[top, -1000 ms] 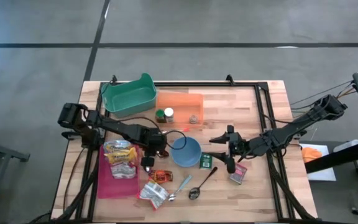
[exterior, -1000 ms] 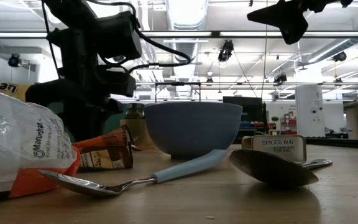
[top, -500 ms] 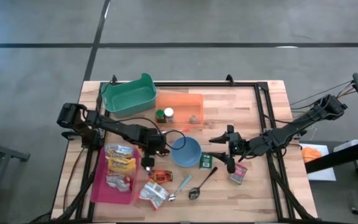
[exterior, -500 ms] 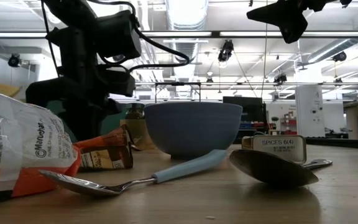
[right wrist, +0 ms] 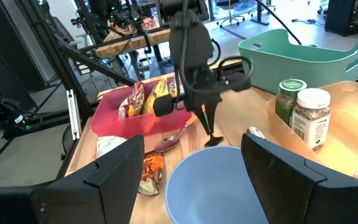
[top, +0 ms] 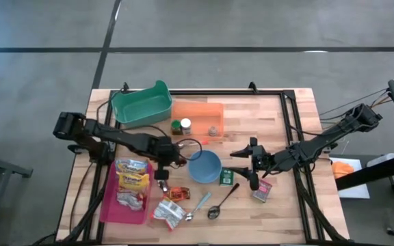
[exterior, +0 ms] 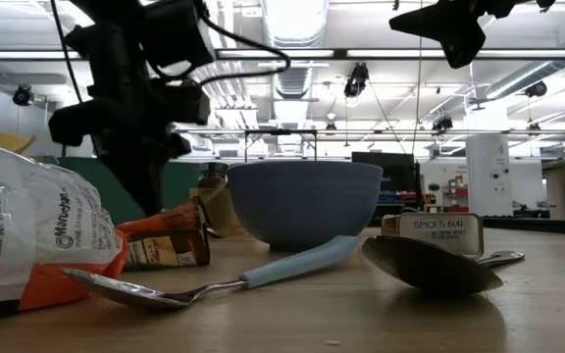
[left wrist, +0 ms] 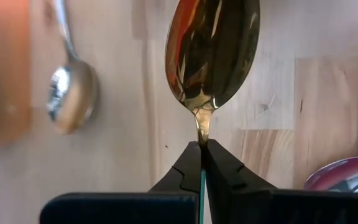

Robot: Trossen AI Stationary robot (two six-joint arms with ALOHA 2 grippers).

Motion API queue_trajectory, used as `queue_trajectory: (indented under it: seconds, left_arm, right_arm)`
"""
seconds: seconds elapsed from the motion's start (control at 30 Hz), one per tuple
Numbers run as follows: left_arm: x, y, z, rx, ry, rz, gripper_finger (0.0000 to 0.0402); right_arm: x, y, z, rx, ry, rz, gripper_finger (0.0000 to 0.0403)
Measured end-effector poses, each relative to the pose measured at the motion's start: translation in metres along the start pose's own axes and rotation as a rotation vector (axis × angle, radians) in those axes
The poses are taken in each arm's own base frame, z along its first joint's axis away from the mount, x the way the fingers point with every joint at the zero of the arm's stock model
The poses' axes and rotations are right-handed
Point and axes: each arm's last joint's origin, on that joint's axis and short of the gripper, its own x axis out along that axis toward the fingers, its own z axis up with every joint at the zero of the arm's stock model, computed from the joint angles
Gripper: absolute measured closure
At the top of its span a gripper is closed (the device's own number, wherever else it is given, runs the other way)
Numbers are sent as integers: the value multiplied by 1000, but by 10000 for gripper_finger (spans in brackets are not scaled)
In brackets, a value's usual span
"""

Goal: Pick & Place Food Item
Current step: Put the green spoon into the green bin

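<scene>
Left claw clamped on a spoon, beside the blue bowl.

I saw my left gripper pinched tight on a thin metal spoon handle, its glossy oval bowl hanging over pale wood grain. Just beside it sat the smooth round blue bowl, with a crinkly orange food packet lying near. My right gripper waited past the bowl, its dark fingers spread and empty.
</scene>
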Motion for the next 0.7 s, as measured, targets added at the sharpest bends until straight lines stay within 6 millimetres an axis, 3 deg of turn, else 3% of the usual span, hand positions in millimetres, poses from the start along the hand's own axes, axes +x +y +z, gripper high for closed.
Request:
queue_trajectory:
  seconds: [0.43, 0.7]
  left_arm:
    - [-67, 7, -9, -40, -148, 97, 401]
    - [-62, 8, -19, -52, -67, 122, 401]
  right_arm:
    - [0, 0, 0, -1, 0, 0, 138]
    - [0, 0, 0, 2, -2, 1, 138]
